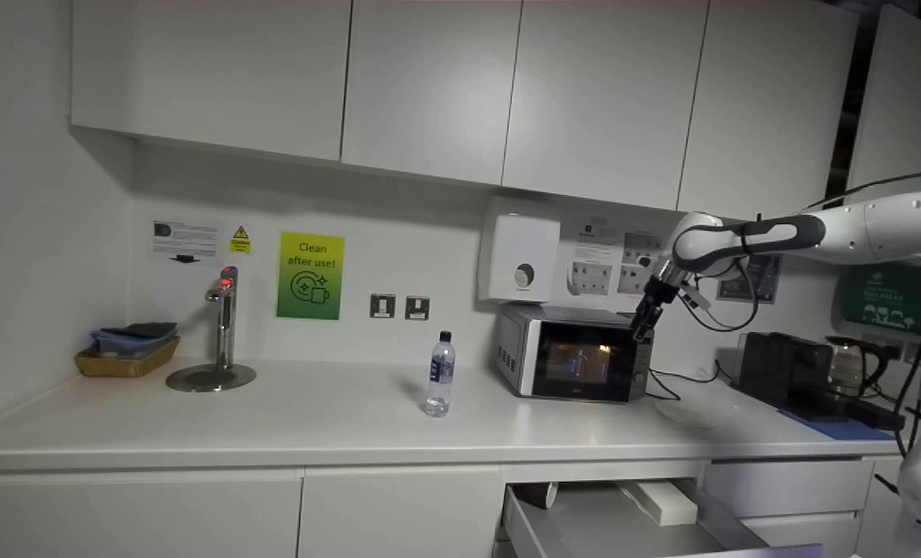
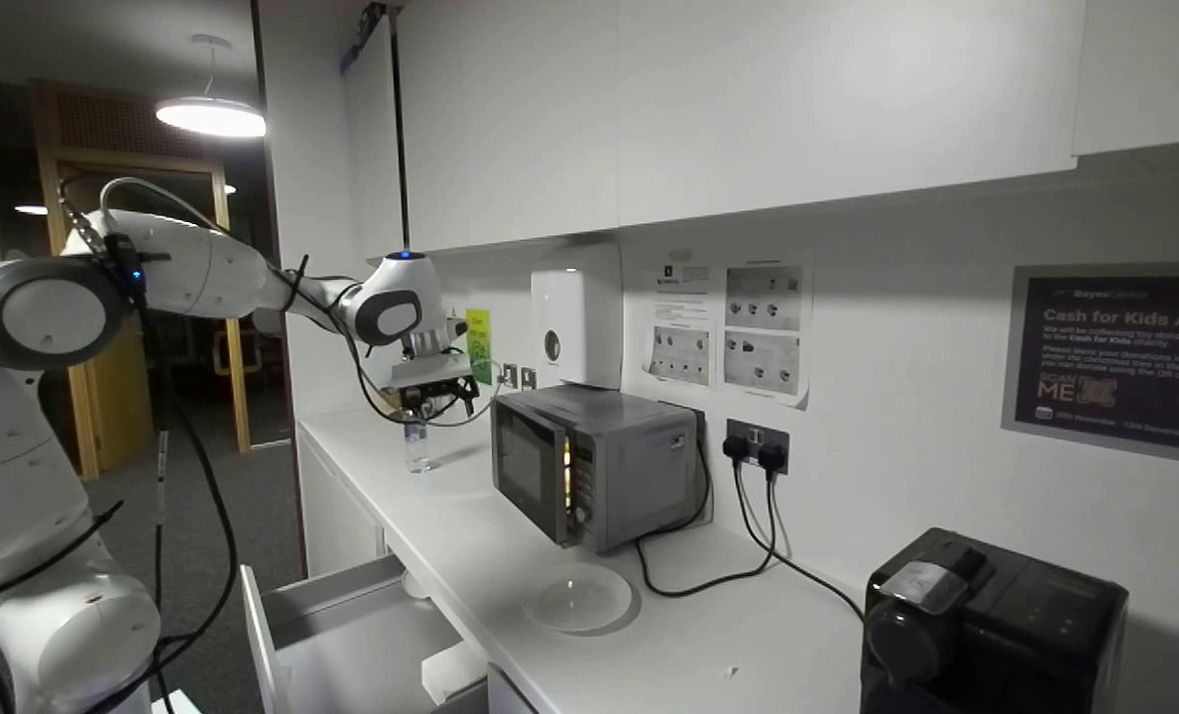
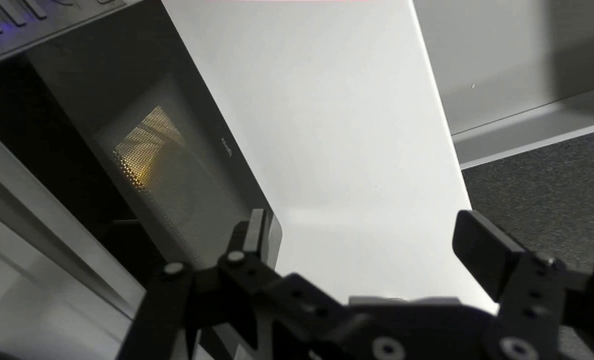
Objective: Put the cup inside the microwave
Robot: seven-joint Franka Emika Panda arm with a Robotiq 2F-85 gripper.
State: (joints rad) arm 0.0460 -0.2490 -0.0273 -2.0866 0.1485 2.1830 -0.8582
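The silver-grey microwave (image 1: 576,359) stands on the counter with its inside lit. Its dark door is slightly ajar, with a lit gap along its edge in an exterior view (image 2: 567,476). What looks like the cup, dark with a white rim (image 1: 551,494), lies on its side in the open drawer, partly hidden by the drawer's side and counter edge. My gripper (image 1: 640,333) is in front of the microwave's control-panel side, apart from the cup. In the wrist view the gripper (image 3: 361,225) is open and empty, its fingers spread above the counter beside the microwave door (image 3: 197,190).
The drawer (image 1: 599,535) is pulled out below the counter and holds a white box (image 1: 668,504). A plastic bottle (image 1: 440,376) stands left of the microwave. A clear plate (image 2: 577,600), cables (image 2: 688,585) and a black coffee machine (image 2: 986,625) are on its other side.
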